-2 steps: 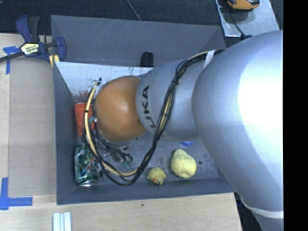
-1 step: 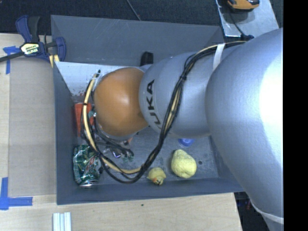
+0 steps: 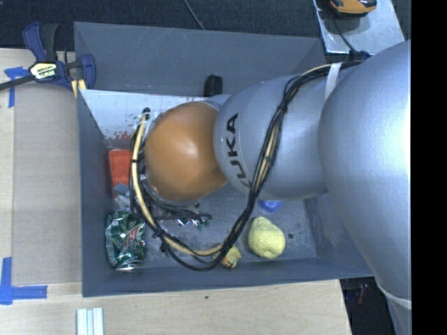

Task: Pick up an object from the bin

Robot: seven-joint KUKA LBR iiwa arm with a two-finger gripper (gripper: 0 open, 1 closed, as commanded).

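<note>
While the silver arm (image 3: 293, 145) reaches into the grey metal bin (image 3: 209, 54) from the right, its rounded orange wrist cover (image 3: 183, 151) hangs low over the left half of the bin floor. The gripper lies hidden under that cover, so whether it is open, closed or holding anything cannot be told. No single thing can be named as the target. Nearest are a red-orange block (image 3: 119, 165), just beside the cover's left edge, and a crushed green can (image 3: 126, 239) in the near left corner. A lumpy yellow, lemon-like thing (image 3: 267, 237) lies well apart to the right, with a small blue thing (image 3: 269, 204) just beyond it, partly under the arm. Black and yellow cables (image 3: 202, 251) loop down from the wrist close to the floor, between the can and the yellow thing. The likely risks are these: the cable loop could catch the can and drag it. The wrist could shove the red-orange block against the left wall rather than take it. The dented can could slip from a grasp that lands on an edge.
</note>
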